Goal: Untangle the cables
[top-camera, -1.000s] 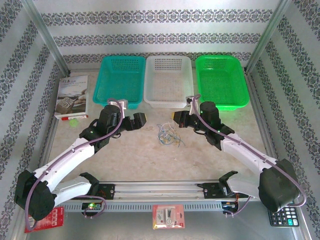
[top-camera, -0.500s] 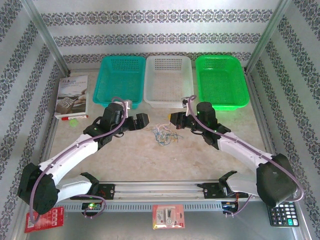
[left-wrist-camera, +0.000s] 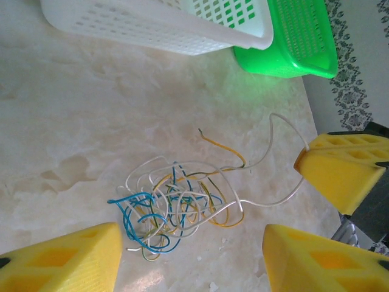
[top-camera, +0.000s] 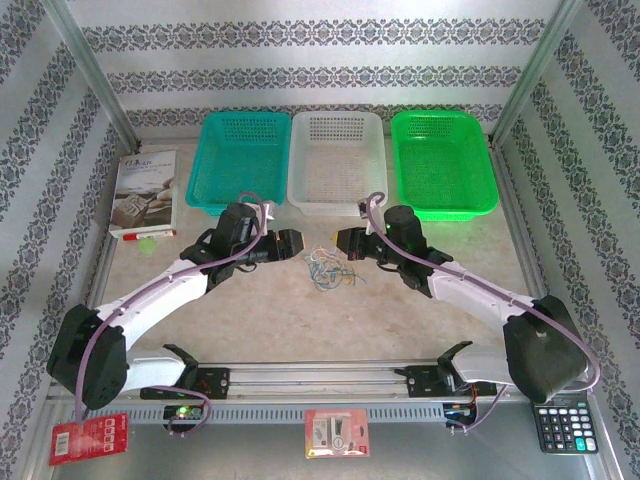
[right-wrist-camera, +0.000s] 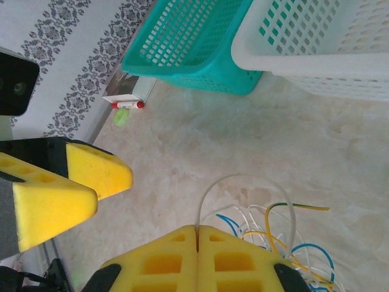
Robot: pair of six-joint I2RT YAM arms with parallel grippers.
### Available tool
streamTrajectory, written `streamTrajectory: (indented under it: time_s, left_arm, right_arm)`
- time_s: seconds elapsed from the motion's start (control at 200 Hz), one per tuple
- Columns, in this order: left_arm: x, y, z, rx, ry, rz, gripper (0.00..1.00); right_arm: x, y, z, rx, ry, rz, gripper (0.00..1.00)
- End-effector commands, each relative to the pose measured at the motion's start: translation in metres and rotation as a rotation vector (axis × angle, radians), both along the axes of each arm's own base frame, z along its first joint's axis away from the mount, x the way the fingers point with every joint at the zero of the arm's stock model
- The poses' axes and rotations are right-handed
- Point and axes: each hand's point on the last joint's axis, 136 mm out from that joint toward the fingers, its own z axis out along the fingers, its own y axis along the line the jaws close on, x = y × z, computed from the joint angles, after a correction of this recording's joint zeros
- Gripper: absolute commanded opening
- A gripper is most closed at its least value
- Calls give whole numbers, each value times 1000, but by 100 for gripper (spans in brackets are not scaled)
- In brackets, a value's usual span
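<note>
I see the thin white, blue and yellow cables (top-camera: 333, 268) tangled mid-table between the grippers. Left gripper (top-camera: 290, 243): yellow foam fingers (left-wrist-camera: 67, 258) apart; right gripper (top-camera: 345, 240) pinches one white strand (pads pressed together). Bare beige tabletop (top-camera: 300, 310) rings the tangle; the white mesh plastic basket (top-camera: 336, 205) stands beyond, its near rim well clear

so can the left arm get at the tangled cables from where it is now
Probably yes. The left gripper has its jaws partly open and aimed at the cables, with nothing between. The right gripper, seemingly shut on a loop of one cable, sits close beside and might crowd it.
</note>
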Motion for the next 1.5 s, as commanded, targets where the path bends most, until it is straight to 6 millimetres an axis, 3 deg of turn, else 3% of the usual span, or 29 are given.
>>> streamTrajectory:
  time_s: [0.0, 0.24, 0.425, 0.664, 0.984, 1.104, 1.314, 1.494]
  left_arm:
    - [-1, -15, 11, -17, -49, -56, 63]
    - [-1, -19, 12, -11, -66, -67, 71]
    - [0, -23, 2, 3, -50, -69, 73]
    - [0, -28, -22, 23, -18, -74, 68]
    - [-2, -26, -41, 46, 6, -64, 63]
    - [-2, -25, -43, 47, 5, -60, 62]
    - [-3, -23, -37, 49, -7, -55, 63]
    - [-6, -13, -10, 71, -72, -43, 69]
  right_arm:
    - [1, 7, 9, 18, -16, 3, 0]
    - [-2, 13, 48, 69, -92, 9, 0]
    - [-2, 18, 65, 91, -114, 26, 0]
    - [-2, 25, 78, 103, -139, 53, 0]
    - [-5, 31, 123, 167, -215, 97, 0]
    - [-7, 30, 120, 155, -232, 102, 0]
    - [0, 22, 92, 132, -194, 67, 0]
    - [1, 18, 71, 111, -155, 49, 0]
